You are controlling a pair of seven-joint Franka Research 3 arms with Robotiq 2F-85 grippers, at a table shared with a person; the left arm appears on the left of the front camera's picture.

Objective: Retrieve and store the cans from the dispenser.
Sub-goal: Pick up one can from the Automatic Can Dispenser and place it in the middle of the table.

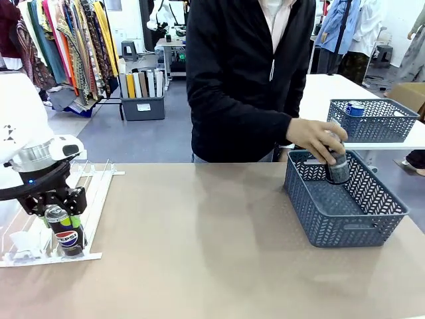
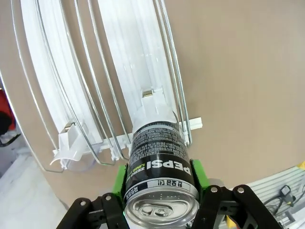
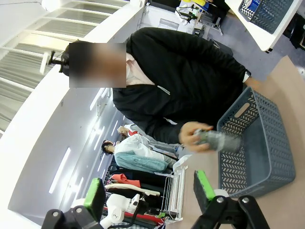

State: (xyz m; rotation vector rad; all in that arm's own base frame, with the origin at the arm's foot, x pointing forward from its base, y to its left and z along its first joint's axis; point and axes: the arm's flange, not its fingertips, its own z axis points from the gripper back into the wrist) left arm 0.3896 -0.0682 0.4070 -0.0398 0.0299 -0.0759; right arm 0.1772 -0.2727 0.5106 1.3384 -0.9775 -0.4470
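Now the left tool (image 2: 159, 188) has its green pads pinching the black Pepsi can (image 2: 159, 162), low in the left wrist frame, one pad on each flank near the silver top. That can sits at the low end of the white dispenser (image 1: 99, 193), bottom left of the front frame, its base apparently tucked against the clear stop. Risk one: the grip is high on a smooth, slim cylinder, so a sharp lift could let it pivot or slide between the pads. Risk two: the wire rails hug the can closely on both sides; pull it out at an angle and it may catch a rail and drag the light rack across the bench (image 1: 199, 252).

Over at centre right of the front frame, the person's hand (image 1: 315, 141) is lowering a dark patterned can (image 1: 337, 166) into the grey mesh basket (image 1: 345, 219). If the Pepsi heads there too, arm and hand could meet over the basket.

The right tool (image 3: 147, 188), bottom of its own wrist frame, stands spread wide with nothing between the pads
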